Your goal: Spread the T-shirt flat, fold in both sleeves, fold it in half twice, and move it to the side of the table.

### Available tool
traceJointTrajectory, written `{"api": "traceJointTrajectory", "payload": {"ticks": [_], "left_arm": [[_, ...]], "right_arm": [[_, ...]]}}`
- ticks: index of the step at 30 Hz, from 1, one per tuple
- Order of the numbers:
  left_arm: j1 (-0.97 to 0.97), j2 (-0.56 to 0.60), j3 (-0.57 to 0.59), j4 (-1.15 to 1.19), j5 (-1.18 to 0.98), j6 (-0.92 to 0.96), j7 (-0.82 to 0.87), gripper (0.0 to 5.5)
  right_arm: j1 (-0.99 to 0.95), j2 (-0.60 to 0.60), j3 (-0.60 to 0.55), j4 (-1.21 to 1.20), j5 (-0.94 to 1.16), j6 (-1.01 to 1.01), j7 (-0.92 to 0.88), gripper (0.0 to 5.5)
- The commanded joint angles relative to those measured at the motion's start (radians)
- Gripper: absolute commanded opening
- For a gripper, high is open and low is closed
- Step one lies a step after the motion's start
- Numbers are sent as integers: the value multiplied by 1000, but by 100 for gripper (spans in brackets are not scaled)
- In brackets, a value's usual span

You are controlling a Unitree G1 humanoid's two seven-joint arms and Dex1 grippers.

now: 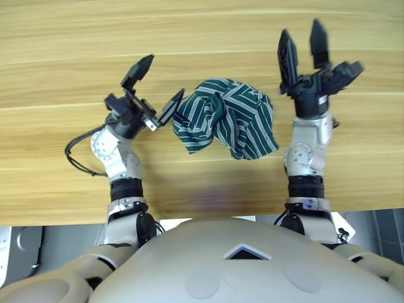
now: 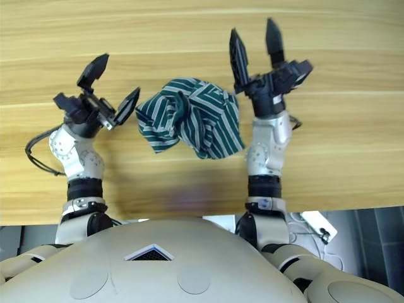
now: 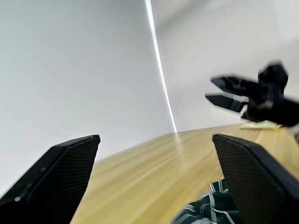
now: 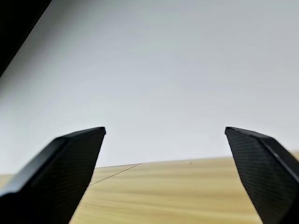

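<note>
- Left eye view: the T-shirt (image 1: 226,117), dark green with white stripes, is lying in a crumpled heap near the middle of the wooden table (image 1: 189,38). Its longer stretch is running across the table from the robot's left to its right, sagging toward the near edge on the right. No collar or sleeve can be told apart.
- The left gripper (image 1: 163,79) is sitting raised just left of the heap, wrist bent and pointing inward across the table. Its jaws are spread wide, and the nearer fingertip is right at the cloth's edge; I cannot tell whether it is touching.
- The right gripper (image 1: 300,30) is standing upright just right of the heap, fingers pointing toward the far side, jaws parted and holding nothing.
- Right eye view: the same layout is showing, with the heap between the two arms.
- Left wrist view: the two dark fingers (image 3: 60,182) are standing far apart over the wood, a corner of striped cloth is peeking beside one, and the right gripper is hanging beyond, its jaws apart.
- Right wrist view: the fingers (image 4: 65,172) are spread wide above bare tabletop, facing a pale wall (image 4: 154,70).
</note>
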Motion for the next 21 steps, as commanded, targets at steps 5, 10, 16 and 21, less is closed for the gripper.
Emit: {"api": "traceJointTrajectory", "payload": {"ticks": [5,10,16,21], "left_arm": [[-36,67,-111,39,320,-290,306,448],[31,225,-199,-24,484,-328,363,448],[90,435,-253,-129,513,-288,383,448],[90,501,-320,-139,564,-262,421,448]], "right_arm": [[51,-28,94,-62,-348,-185,-95,473],[104,-273,32,-81,-645,-326,-118,473],[218,-533,-52,-223,-723,-348,-82,473],[286,-594,83,-229,-823,-364,-44,473]]}}
